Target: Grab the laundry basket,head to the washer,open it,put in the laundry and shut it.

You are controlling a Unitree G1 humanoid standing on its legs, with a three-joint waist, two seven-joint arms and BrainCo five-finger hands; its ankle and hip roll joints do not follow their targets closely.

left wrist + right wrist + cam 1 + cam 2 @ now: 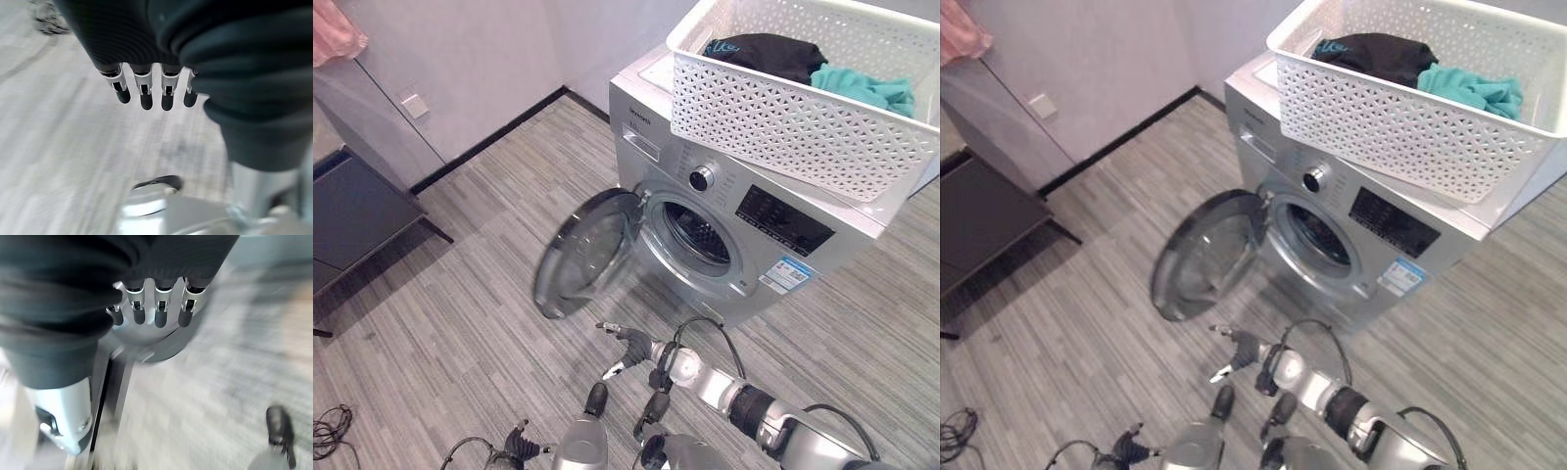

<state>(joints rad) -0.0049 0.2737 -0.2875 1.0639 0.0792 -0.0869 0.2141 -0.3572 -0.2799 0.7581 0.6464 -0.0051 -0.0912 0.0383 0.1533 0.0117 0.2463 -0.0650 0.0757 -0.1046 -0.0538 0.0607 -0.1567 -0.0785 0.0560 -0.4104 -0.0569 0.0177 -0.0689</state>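
Left eye view is showing the white laundry basket [783, 108] sitting on top of the silver washing machine [773, 245], carrying black clothing [766, 54] and a teal garment [867, 88], while the round washer door [585, 253] is hanging wide open, leaving the drum opening [700, 235] uncovered. My right hand [628, 351] is hovering just below the open door with its fingers [161, 313] spread loosely and gripping nothing. My left hand [521, 446] is hanging low over the grey wood-grain floor [460, 323], fingers relaxed and carrying nothing.
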